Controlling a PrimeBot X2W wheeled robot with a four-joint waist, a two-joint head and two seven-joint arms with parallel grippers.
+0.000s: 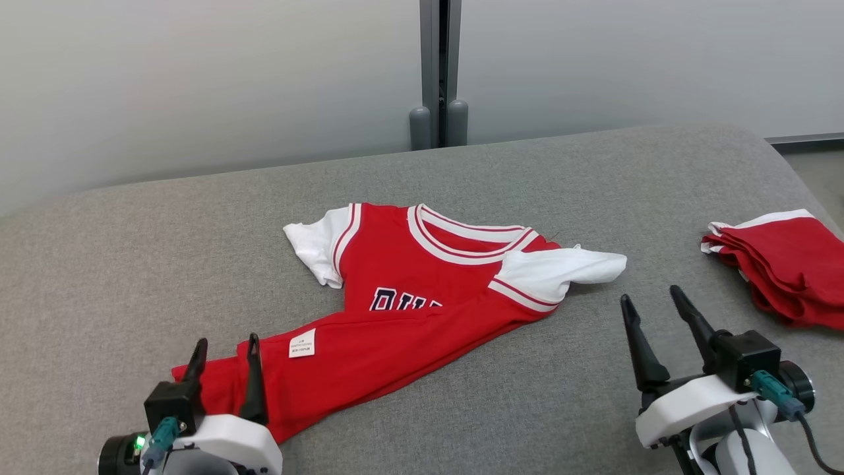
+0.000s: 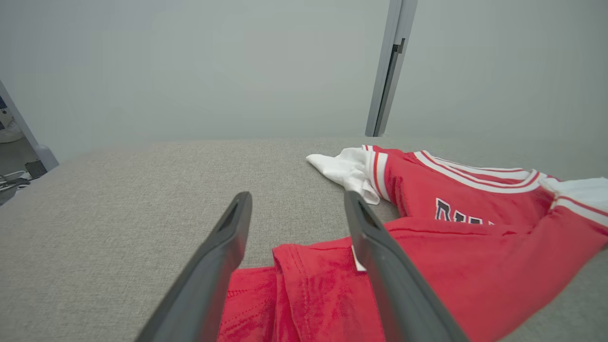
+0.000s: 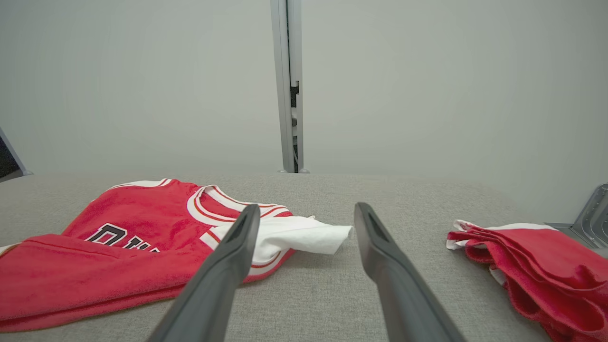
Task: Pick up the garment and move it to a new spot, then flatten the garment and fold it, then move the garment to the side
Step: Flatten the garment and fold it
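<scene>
Both grippers gape empty: the left gripper (image 1: 227, 342) hangs over the near hem corner of the red jersey (image 1: 409, 330), the right gripper (image 1: 649, 295) over bare grey cushion (image 1: 527, 396). The jersey lies partly folded mid-cushion, with a folded red pile (image 1: 784, 270) well apart on its right.

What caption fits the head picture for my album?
Red jersey lies half-folded on the grey surface, left tool over its hem, right tool open beside it.

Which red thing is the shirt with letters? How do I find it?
Start at the big grey cushion. In its middle lies a red shirt with white sleeves, its hem corner by the left pincer. Unlike the folded red pile at the far right, it is spread out and shows dark letters.
</scene>
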